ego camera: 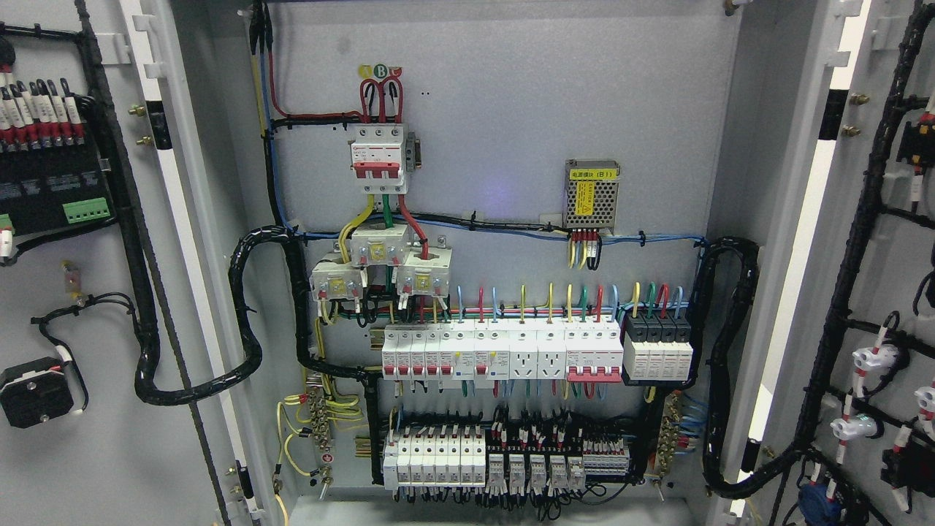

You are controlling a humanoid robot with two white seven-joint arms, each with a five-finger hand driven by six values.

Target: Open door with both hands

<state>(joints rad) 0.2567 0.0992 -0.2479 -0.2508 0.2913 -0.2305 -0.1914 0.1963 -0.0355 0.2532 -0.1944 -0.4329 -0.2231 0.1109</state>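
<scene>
Both doors of the cabinet stand swung wide: the left door (95, 292) fills the picture's left edge and the right door (876, 292) its right edge, their wired inner faces turned to the camera. Between them the cabinet interior (504, 146) shows rows of breakers (504, 354). Neither hand appears, so the fingers' state and their relation to the doors cannot be told.

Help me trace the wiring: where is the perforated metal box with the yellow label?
In the head view, the metal box sits upper right on the cabinet's back panel, right of the red breaker.
</scene>
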